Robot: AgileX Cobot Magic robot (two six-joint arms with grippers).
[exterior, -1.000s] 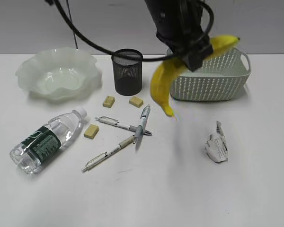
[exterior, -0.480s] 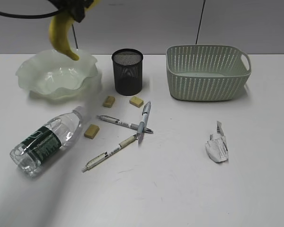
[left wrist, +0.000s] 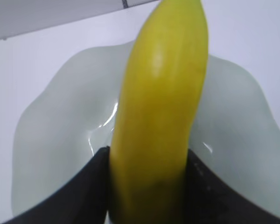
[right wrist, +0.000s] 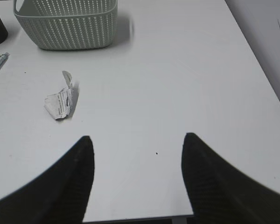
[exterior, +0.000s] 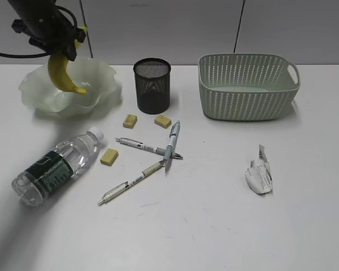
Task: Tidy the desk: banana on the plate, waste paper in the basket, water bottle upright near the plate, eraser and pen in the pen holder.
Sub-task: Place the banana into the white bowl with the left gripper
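Note:
My left gripper (exterior: 61, 49) is shut on the yellow banana (exterior: 61, 76), which hangs tip-down with its tip inside the pale-green plate (exterior: 104, 79). In the left wrist view the banana (left wrist: 163, 93) fills the gap between the jaws of the left gripper (left wrist: 149, 186), above the plate (left wrist: 51, 140). The water bottle (exterior: 56, 166) lies on its side. Three erasers (exterior: 130, 121) and three pens (exterior: 148, 148) lie in front of the black pen holder (exterior: 152, 84). The waste paper (exterior: 259, 176) lies right of them. My right gripper (right wrist: 137, 154) is open and empty over bare desk.
The green basket (exterior: 247, 90) stands at the back right, and it also shows in the right wrist view (right wrist: 67, 28) beyond the waste paper (right wrist: 60, 101). The desk's front edge (right wrist: 135, 218) lies just below the right fingertips.
My left gripper has carried the banana from near the basket leftward across the pen holder, then lowered it so that its tip is in the plate.

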